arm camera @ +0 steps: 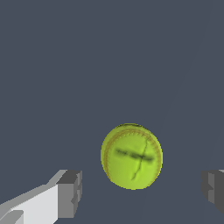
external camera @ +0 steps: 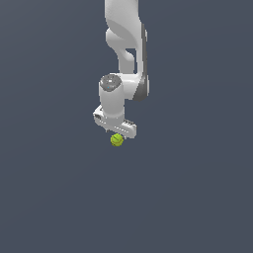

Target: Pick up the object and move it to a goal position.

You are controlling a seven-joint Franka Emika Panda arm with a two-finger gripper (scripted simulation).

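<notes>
The object (arm camera: pixel 131 156), a small yellow-green ball with darker seam lines, lies between my gripper's two fingers in the wrist view. A clear gap shows on each side of it, and neither grey pad (arm camera: pixel 70 193) touches it. My gripper (arm camera: pixel 141 191) is open and much wider than the ball. In the exterior view the ball (external camera: pixel 117 140) peeks out just under the white hand of the gripper (external camera: pixel 117 133), which points downward over it. The fingertips themselves are mostly hidden behind the hand there.
A plain dark grey-blue surface (external camera: pixel 197 197) fills both views. The white arm (external camera: pixel 126 44) comes down from the top of the exterior view. No other objects or markers show.
</notes>
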